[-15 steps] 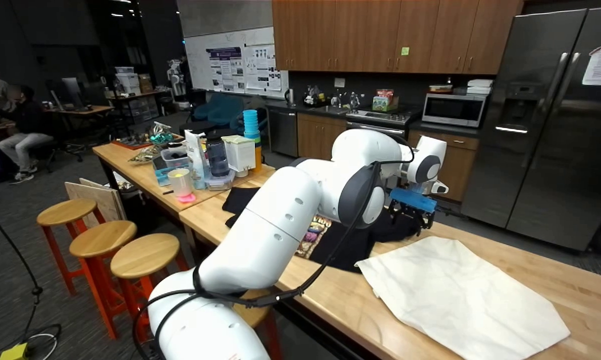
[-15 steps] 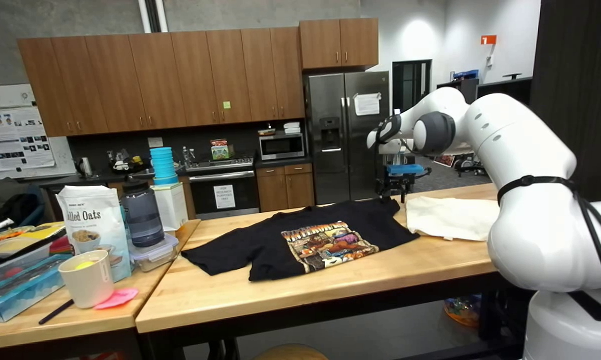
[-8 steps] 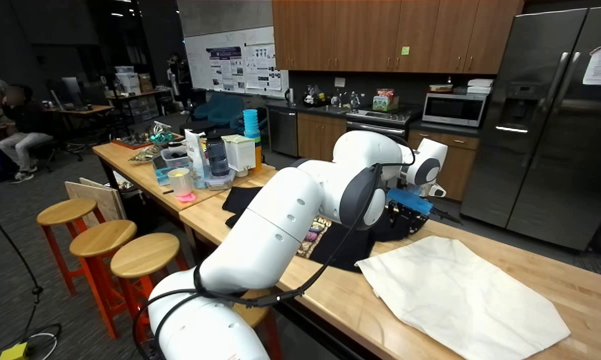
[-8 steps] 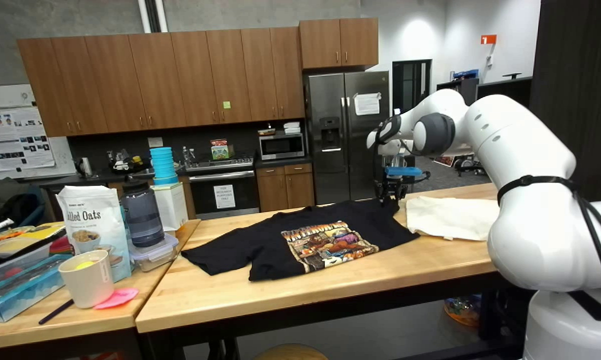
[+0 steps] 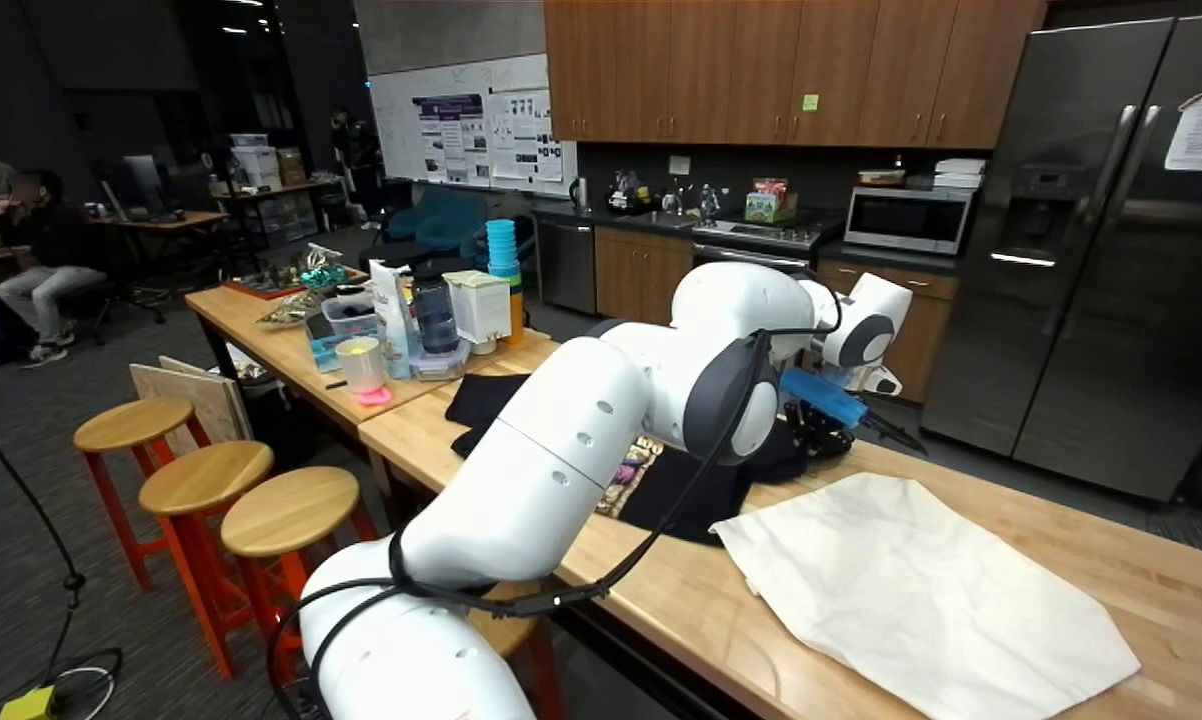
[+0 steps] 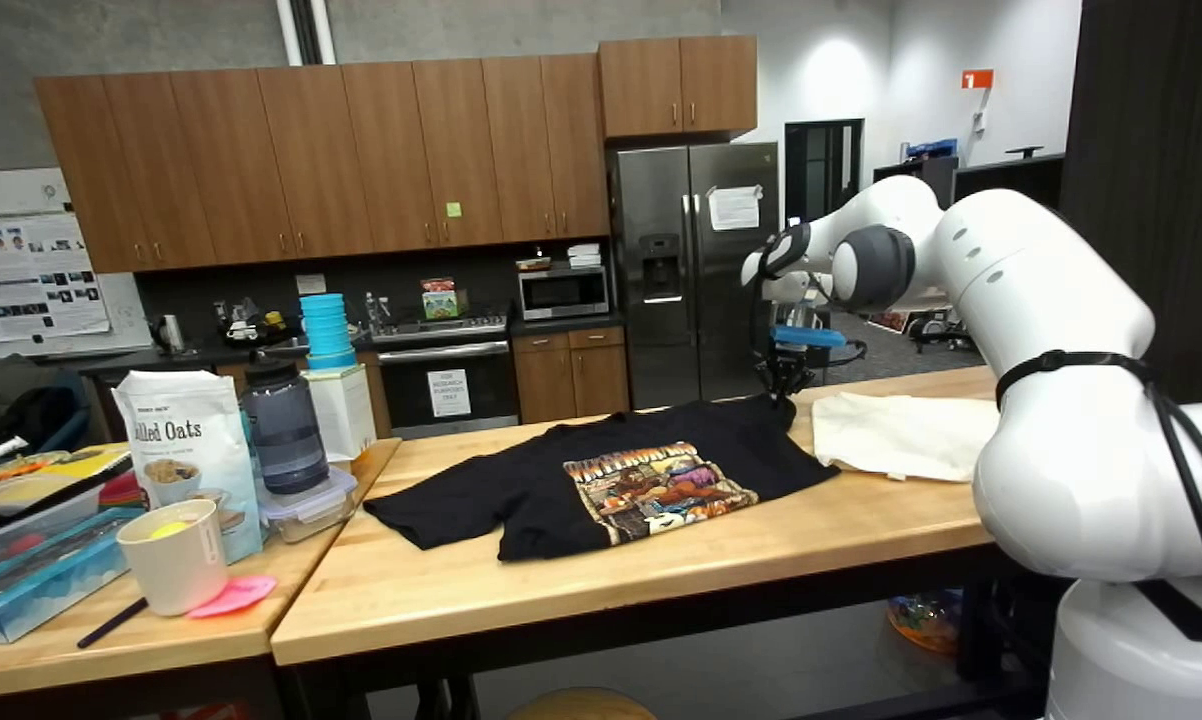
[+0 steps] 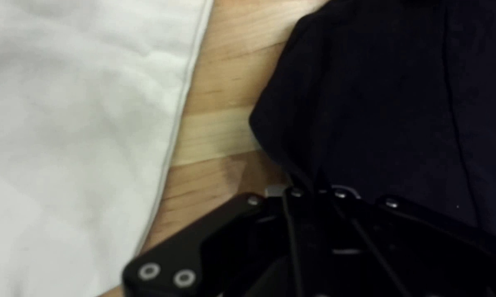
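A black T-shirt (image 6: pixel 531 485) with a colourful printed picture lies spread on the wooden table (image 6: pixel 421 590). My gripper (image 7: pixel 316 187) is shut on the far sleeve end of it, where the dark cloth bunches into a fold between the fingertips in the wrist view. The same spot shows in an exterior view with the gripper (image 6: pixel 781 392) low at the table's far side. Black fingers against black cloth make the exact pinch hard to see. Left of the jaws in the wrist view lies a cream cloth (image 7: pixel 74 123), apart from the shirt, with a strip of bare wood between.
On the adjoining table stand a cup (image 6: pixel 173 560), an oats bag (image 6: pixel 191 450), a dark bottle (image 6: pixel 286 425) and stacked blue cups (image 6: pixel 328 330). Several wooden stools (image 5: pixel 291 510) line the near side. The fridge (image 5: pixel 1081 250) is behind the table.
The jaws went from open to shut, gathering the sleeve between them. The hand stayed at about the same height and tilted, then shifted slightly. The rest of the shirt and the cream cloth look unmoved.
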Motion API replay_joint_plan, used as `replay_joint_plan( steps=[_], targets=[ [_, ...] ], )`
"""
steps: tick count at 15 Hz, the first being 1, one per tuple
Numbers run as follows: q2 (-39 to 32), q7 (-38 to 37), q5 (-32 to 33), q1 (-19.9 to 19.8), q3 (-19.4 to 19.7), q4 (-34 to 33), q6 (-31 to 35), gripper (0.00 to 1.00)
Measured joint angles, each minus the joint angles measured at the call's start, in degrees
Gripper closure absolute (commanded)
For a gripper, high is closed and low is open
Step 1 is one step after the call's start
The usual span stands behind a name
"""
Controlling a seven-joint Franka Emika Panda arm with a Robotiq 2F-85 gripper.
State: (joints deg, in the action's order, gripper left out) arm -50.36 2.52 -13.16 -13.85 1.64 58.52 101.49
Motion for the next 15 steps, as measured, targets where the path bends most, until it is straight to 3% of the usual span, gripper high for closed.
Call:
replay_joint_plan(
  steps=[8,15],
  targets=[
    [2.7,-1.7,-6.7,-1.2,-1.1,-5.5,1.6,0.99],
    [6.5,6.0,-8.8,2.2,-8.4,-7.1,2.2,0.99]
  ],
)
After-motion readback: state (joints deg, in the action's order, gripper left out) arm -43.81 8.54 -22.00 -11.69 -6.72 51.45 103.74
